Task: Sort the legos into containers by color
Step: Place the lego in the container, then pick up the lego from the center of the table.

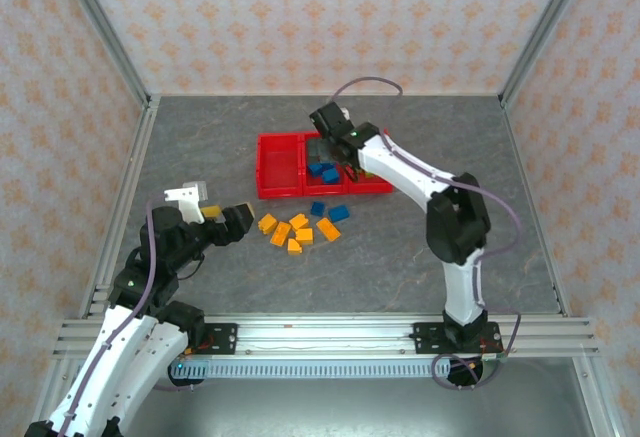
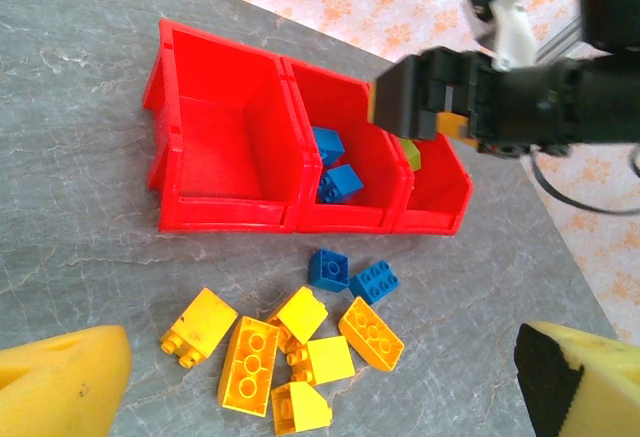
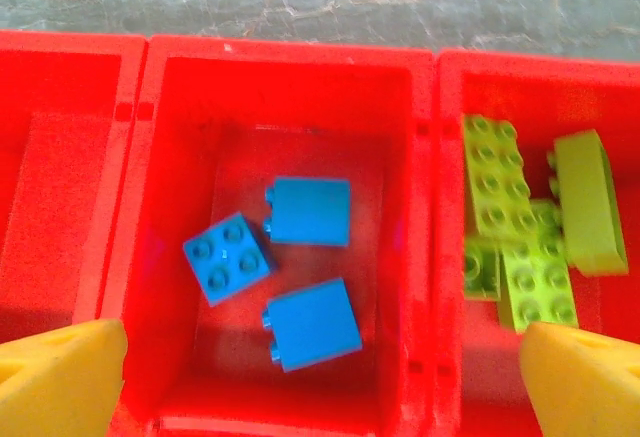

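Hovering above the middle bin [image 3: 280, 49], the right gripper [image 3: 320, 382] is spread and empty — three blue legos [image 3: 308, 211] lie inside, lime ones [image 3: 495, 182] next door. The left gripper [image 1: 243, 219], likewise spread, faces orange legos [image 2: 250, 359] on the tabletop [image 1: 200, 137] — likely next.

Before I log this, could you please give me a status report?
Left hand open near orange bricks. Right hand open over middle bin, three blues inside. Greens in right bin. Six orange, two blue bricks on table. Nothing blocking.
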You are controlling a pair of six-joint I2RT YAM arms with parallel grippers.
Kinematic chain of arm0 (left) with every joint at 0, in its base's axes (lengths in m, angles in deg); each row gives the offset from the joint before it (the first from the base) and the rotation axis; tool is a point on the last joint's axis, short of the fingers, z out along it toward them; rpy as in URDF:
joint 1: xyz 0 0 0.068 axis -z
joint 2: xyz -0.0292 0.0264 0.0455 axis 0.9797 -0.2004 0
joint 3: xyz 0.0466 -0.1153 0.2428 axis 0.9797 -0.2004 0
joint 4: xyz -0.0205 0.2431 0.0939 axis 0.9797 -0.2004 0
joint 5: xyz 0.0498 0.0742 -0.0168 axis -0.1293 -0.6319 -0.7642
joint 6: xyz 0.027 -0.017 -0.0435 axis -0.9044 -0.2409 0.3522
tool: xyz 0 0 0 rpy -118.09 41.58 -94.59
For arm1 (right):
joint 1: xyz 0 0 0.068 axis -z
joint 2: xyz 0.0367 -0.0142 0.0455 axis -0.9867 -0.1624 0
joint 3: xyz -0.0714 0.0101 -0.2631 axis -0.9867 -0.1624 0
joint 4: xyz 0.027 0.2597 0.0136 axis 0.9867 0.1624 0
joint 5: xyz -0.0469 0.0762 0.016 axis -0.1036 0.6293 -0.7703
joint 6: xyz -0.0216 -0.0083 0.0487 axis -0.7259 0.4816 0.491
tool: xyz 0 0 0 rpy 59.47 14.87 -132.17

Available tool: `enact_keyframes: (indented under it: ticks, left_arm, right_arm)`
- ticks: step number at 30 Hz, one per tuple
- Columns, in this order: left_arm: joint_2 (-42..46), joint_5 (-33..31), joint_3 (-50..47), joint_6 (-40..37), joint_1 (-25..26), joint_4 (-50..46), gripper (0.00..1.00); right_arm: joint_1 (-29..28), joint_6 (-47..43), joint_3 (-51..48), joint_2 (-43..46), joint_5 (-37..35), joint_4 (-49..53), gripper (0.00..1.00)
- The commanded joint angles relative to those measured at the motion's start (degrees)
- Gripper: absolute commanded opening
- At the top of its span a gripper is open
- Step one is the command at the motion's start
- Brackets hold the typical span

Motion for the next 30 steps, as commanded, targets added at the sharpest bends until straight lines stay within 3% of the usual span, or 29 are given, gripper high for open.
enact_keyframes:
  ticks: [1,7,15,21,26,30]
  left_arm:
    - [-0.29,1.07,-0.6,-1.14,0.06,2.43,0.99]
    - [-1.03,1.9,-0.91,-1.23,-0.04,3.04,0.99]
    - [-0.18,1.9,-0.82,-1.32,-0.13,3.06,0.99]
    - [1.42,1.13,-0.86,-1.06,-0.13,3.05,0.99]
    - [2.36,0.53,-0.82,-0.97,-0.13,2.89,0.99]
    - [3.14,0.36,-0.95,-0.93,-0.16,3.07,0.99]
  right_arm:
    - [-0.5,8.76,-9.51,8.28,-2.74,-3.81,1.0]
    - [-3.98,22.93,-25.2,16.95,-6.55,-9.97,0.99]
    - [-7.96,43.11,-34.92,16.88,-9.71,-17.45,0.99]
    - [-10.31,53.84,-31.71,11.15,-16.16,-13.06,0.98]
    - [-10.41,49.36,-19.28,-0.06,-15.43,-1.66,0.97]
    - [-10.48,50.43,-23.08,0.86,-14.16,-6.5,0.93]
